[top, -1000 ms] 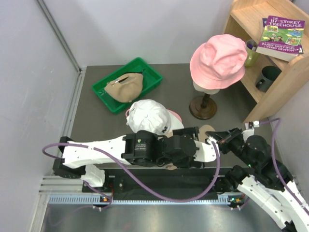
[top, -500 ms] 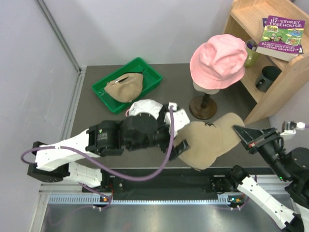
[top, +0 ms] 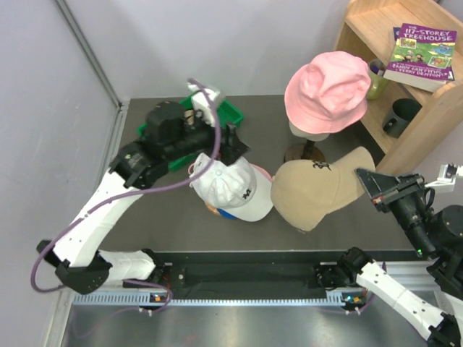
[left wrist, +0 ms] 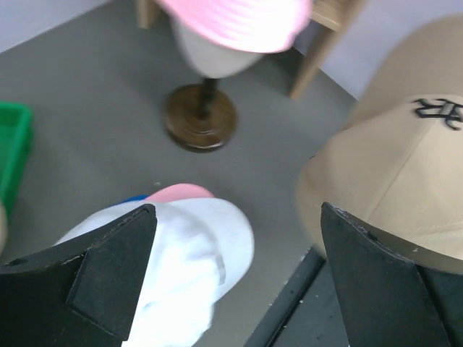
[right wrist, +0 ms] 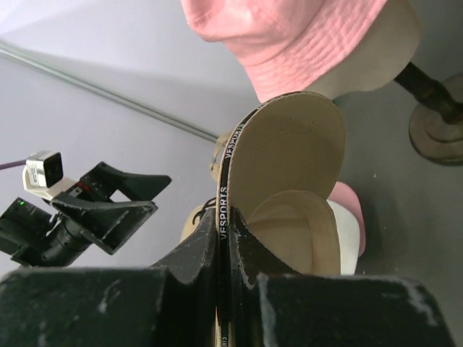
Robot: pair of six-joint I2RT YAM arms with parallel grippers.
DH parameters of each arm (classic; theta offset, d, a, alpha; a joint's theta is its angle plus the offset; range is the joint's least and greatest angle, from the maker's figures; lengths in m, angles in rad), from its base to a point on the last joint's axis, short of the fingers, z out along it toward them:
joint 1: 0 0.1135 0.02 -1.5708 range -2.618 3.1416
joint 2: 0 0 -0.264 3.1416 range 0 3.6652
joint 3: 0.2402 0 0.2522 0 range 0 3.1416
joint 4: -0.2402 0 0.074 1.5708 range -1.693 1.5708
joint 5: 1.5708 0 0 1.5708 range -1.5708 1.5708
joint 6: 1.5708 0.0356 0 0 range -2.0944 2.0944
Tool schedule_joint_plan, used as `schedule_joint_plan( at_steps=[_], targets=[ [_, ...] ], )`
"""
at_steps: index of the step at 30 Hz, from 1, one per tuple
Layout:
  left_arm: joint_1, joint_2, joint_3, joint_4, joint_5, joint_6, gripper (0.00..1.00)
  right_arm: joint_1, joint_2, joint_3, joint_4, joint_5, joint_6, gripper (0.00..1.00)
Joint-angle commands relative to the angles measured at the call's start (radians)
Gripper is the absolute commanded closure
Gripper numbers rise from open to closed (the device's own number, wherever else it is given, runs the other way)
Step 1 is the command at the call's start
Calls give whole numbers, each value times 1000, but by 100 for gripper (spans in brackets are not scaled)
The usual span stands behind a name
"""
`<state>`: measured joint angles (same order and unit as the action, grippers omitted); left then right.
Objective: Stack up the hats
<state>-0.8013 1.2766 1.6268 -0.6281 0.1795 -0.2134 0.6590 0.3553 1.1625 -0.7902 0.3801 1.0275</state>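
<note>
A white cap (top: pixel 228 186) lies on a pink cap and a blue cap at the table's middle; only the pink peak (left wrist: pixel 177 194) and a blue sliver show under it. My right gripper (top: pixel 364 184) is shut on the rim of a tan cap (top: pixel 322 191) and holds it just right of the white cap; the right wrist view shows the jaws (right wrist: pixel 226 238) clamped on its sweatband. My left gripper (top: pixel 226 147) is open and empty, raised above and behind the white cap (left wrist: pixel 188 253). The left arm hides any cap in the green tray (top: pixel 233 112).
A pink bucket hat (top: pixel 325 90) sits on a cream mannequin head, on a wooden stand (left wrist: pixel 201 119) just behind the tan cap. A wooden shelf (top: pixel 427 108) with a book and mugs stands at the back right. A wall runs along the left.
My left gripper has swung up and back toward the green tray. My right gripper has carried the tan cap slightly back and to the right.
</note>
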Motion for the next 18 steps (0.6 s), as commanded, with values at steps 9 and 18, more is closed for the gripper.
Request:
schedule_joint_plan(
  at_steps=[9,18],
  targets=[
    [379,-120,36,-186,-258,-136,1,10,186,42,430,-173,-52,100],
    [393,-287,19,-191,-770,-256,1,56,399,-17,906,-331,68,100]
  ],
)
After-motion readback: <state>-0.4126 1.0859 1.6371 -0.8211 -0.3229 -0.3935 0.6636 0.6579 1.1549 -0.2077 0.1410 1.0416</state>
